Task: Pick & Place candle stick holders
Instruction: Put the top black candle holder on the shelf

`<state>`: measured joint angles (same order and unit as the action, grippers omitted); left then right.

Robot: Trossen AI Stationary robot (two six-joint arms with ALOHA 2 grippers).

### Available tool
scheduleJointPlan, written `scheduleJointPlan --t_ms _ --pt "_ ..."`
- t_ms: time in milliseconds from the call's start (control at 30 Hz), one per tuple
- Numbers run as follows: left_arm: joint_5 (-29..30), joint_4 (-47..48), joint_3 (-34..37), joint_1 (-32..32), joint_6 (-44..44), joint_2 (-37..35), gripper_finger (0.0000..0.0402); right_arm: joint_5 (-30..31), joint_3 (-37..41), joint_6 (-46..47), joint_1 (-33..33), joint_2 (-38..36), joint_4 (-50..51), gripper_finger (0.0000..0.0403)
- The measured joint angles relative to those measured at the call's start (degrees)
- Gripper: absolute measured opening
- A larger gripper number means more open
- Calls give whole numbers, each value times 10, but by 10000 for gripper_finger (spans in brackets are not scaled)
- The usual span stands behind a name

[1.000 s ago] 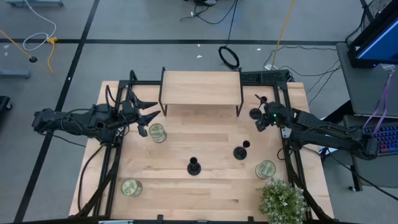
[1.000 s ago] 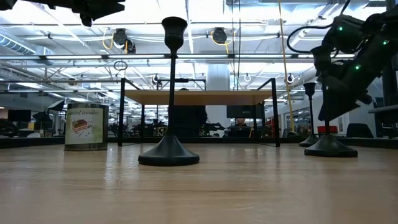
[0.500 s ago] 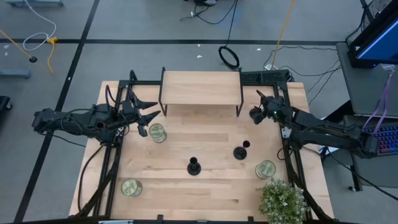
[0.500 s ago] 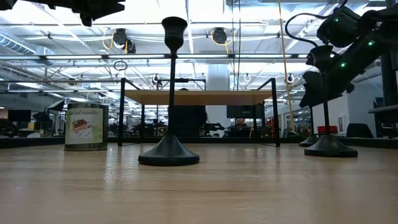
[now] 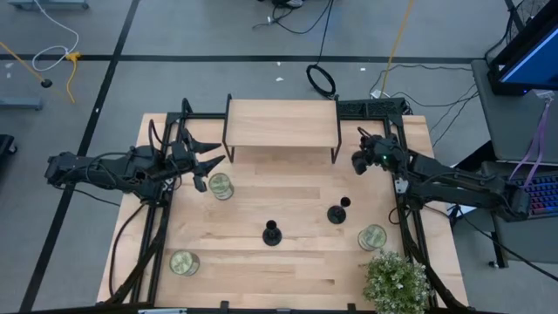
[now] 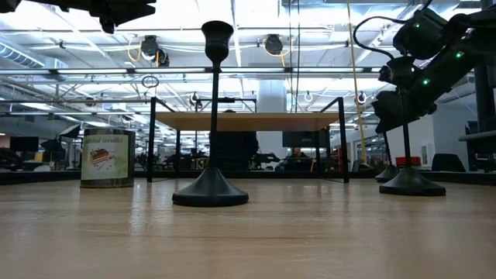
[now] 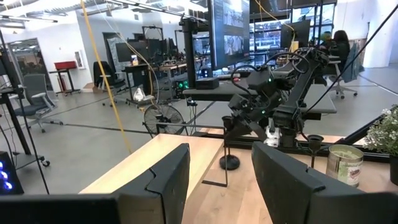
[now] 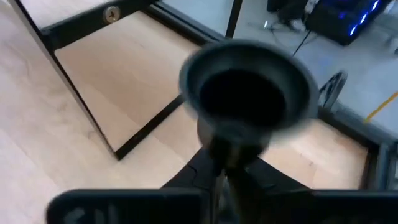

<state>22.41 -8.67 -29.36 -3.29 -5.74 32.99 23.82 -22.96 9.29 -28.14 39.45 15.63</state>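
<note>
A wooden table [image 5: 296,262] is seen from above, with a raised wooden shelf [image 5: 281,124] on black legs at its far edge. The right hand [image 5: 359,160] is placed near the right end of this shelf, and it is closed on the stem of a black candle stick holder [image 8: 247,93], whose round cup fills the right wrist view; in the low view this held holder [image 6: 397,124] is seen close to the hand, but it cannot be told if its base touches the table. A second candle stick holder [image 5: 272,233] stands upright near the middle of the table, and a third candle stick holder [image 5: 336,212] stands upright to the right of it, well apart from the first. The left hand [image 5: 209,157] is held above the left side of the table, beside the left end of the shelf, and its fingers [image 7: 168,180] are spread open with nothing between them. Three glass candle jars are also on the table: one [image 5: 220,185] just near the left hand, one [image 5: 184,262] at the front left, and one [image 5: 372,236] at the front right, next to a small green plant [image 5: 397,281].
</note>
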Motion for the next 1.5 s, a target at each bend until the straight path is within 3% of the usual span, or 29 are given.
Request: scheduleJointPlan --t_ms 167,433,500,767,1033,1167,1500 --pt "0 0 0 0 0 0 182 16 -37 -13 0 -7 -1 16" --pt "0 -1 0 0 -1 0 182 76 -202 -94 0 -6 -13 12" --pt "0 -1 0 0 -5 0 182 57 -243 -123 1 0 -23 11" --pt "0 -4 0 0 -21 0 182 -131 -308 -145 8 87 -167 10" --pt "0 -15 0 0 -20 0 182 -134 -371 -171 -22 270 -179 10" --pt "0 -15 0 0 -10 0 182 -135 -422 -152 -47 336 -139 10" --pt "0 -15 0 0 -15 0 182 -136 -442 -96 -99 380 -92 12"
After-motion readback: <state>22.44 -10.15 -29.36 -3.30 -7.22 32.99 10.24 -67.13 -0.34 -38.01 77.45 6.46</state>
